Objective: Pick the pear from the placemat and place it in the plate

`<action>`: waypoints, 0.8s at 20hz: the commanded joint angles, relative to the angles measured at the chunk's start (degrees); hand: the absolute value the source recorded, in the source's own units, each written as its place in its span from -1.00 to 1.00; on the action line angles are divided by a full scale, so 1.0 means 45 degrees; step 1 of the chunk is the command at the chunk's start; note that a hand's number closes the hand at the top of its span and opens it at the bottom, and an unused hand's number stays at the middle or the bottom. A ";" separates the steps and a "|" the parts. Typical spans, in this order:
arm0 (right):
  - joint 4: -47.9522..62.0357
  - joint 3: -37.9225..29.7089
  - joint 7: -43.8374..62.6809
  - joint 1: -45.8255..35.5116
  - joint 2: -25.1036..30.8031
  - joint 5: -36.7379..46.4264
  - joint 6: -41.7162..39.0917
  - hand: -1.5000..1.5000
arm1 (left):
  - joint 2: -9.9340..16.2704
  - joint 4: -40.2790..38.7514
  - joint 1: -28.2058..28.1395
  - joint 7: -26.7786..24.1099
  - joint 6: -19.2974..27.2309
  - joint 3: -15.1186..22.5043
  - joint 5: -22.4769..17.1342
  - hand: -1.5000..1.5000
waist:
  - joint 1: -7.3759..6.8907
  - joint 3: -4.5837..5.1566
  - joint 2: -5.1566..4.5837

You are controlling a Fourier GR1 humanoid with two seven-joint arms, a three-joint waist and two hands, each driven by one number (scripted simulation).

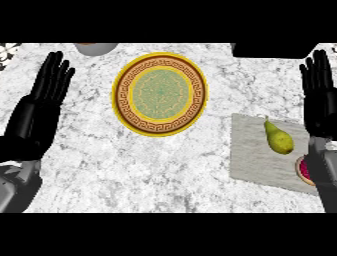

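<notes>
Head view shows my right hand (320, 95) open, holding nothing, just beside the pear (278, 137) on its placemat (256, 160) — nearest for carrying it to the plate (160, 93).

One pear (278, 138), one plate (160, 93), one placemat (256, 155) — two hands (42, 107).

Yellow-green pear (279, 138), grey placemat (256, 150), gold-rimmed Greek-key plate (160, 129).

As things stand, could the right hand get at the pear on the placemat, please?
Probably yes: the right hand is open beside the pear, which lies uncovered on the placemat, with nothing between them.
</notes>
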State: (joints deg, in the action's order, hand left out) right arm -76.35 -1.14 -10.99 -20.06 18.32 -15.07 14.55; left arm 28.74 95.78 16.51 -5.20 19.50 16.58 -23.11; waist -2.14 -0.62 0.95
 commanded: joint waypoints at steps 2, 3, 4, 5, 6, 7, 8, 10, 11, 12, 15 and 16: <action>0.1378 0.0593 0.2210 -0.0831 -0.0599 -0.0602 -0.0546 1.00 | 0.0291 -0.0835 -0.1144 -0.0321 -0.0441 -0.0177 0.0115 0.00 | 0.0013 0.0151 -0.0302; 0.1727 0.0689 0.3261 -0.1372 -0.0705 -0.0978 -0.0746 1.00 | 0.0195 -0.1011 -0.1492 -0.0366 -0.0320 0.0253 0.0436 0.00 | -0.0203 0.0157 -0.0348; 0.2429 0.0694 0.4197 -0.1422 -0.0551 -0.1357 -0.1230 1.00 | 0.0312 -0.1395 -0.1406 -0.0106 -0.0425 0.0411 0.0510 0.00 | -0.0341 0.0155 -0.0495; 0.2540 0.0884 0.5087 -0.1512 -0.0799 -0.1750 -0.1489 1.00 | 0.0467 -0.1929 -0.1677 -0.0090 -0.0423 0.0338 0.0578 0.00 | -0.0364 0.0170 -0.0531; 0.3020 0.0950 0.5827 -0.1682 -0.1124 -0.1986 -0.1386 1.00 | 0.0626 -0.2255 -0.2056 -0.0305 -0.0640 0.0399 0.0643 0.00 | -0.0662 0.0189 -0.0650; 0.2506 0.3326 0.3742 -0.1292 0.2472 0.2944 -0.1710 1.00 | 0.0305 -0.1668 -0.1532 0.0192 -0.0539 0.0657 0.0470 0.00 | -0.0925 0.0660 -0.0851; 0.3285 0.2934 0.4548 -0.1742 0.2103 0.3286 -0.0043 1.00 | 0.0163 -0.2321 -0.2041 0.0107 -0.0633 0.0939 0.0566 0.00 | -0.0544 0.0329 -0.0672; 0.4100 0.1782 0.5166 -0.1990 -0.0469 0.1777 0.1620 -1.00 | 0.0219 -0.2759 -0.2862 -0.0403 -0.0713 0.0593 0.0552 0.00 | 0.0031 0.0155 -0.0318; 0.4042 0.2108 0.4977 -0.1893 -0.1297 0.2072 0.2302 -1.00 | 0.0258 -0.3067 -0.2947 -0.0654 -0.1112 0.0414 0.0389 0.00 | 0.0162 0.0153 -0.0284; 0.4180 0.2278 0.4576 -0.2138 -0.1534 0.2447 0.2506 -1.00 | 0.0207 -0.3801 -0.3148 -0.1371 -0.1705 0.0041 0.0140 0.00 | 0.0245 0.0153 -0.0275; 0.2534 0.2437 0.4530 -0.1183 -0.1003 0.2784 0.1606 -1.00 | -0.0314 -0.3994 -0.3128 -0.1207 -0.1713 -0.0199 0.0754 0.00 | 0.0478 0.0143 -0.0198; 0.2330 0.2497 0.5025 -0.1163 -0.0900 0.3040 0.1598 -1.00 | -0.0406 -0.4754 -0.2539 -0.1334 -0.2079 -0.0671 0.0713 0.00 | 0.0502 0.0144 -0.0203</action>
State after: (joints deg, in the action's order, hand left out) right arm -61.85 8.74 9.12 -27.17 14.45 -4.34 21.27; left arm 27.89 79.78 4.37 -9.50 13.44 16.66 -20.34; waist -1.00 0.11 -0.31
